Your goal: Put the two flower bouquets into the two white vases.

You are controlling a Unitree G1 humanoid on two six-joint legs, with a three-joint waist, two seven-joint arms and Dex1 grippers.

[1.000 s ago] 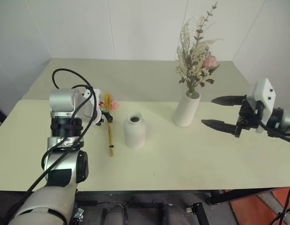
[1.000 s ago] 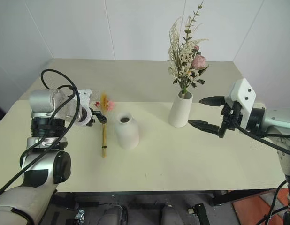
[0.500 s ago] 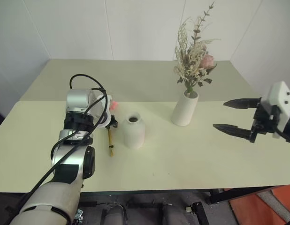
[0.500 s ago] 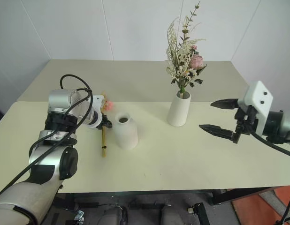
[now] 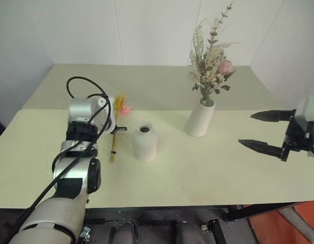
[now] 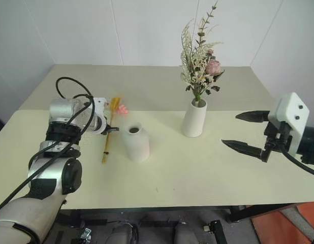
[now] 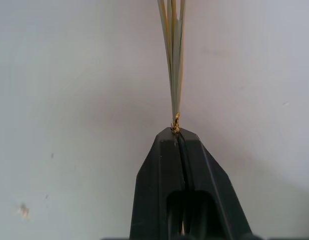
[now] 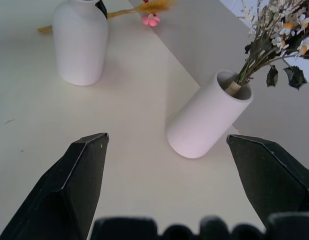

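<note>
The left tool point(image 7: 177, 131) is clamped on the thin stems of the slim yellow-orange bouquet point(image 5: 115, 137), its two black fingers pressed together with the stems passing between them. From that tool the stems run down toward the near edge of the pale surface point(image 5: 208, 168), and the orange plume with its small pink blooms point(image 5: 125, 109) rises on the far side of it. The squat white vase point(image 5: 145, 142) stands just to the right of this tool, its narrow neck open and empty.

The right tool point(image 5: 269, 133) hovers over the surface with its fingers spread wide apart, gripping nothing. Ahead of it and to its left stands the tall cylinder vase point(image 5: 200, 118), apart from the fingertips, with the bushy cream bouquet point(image 5: 212, 63) and its pink rose standing upright in it.
</note>
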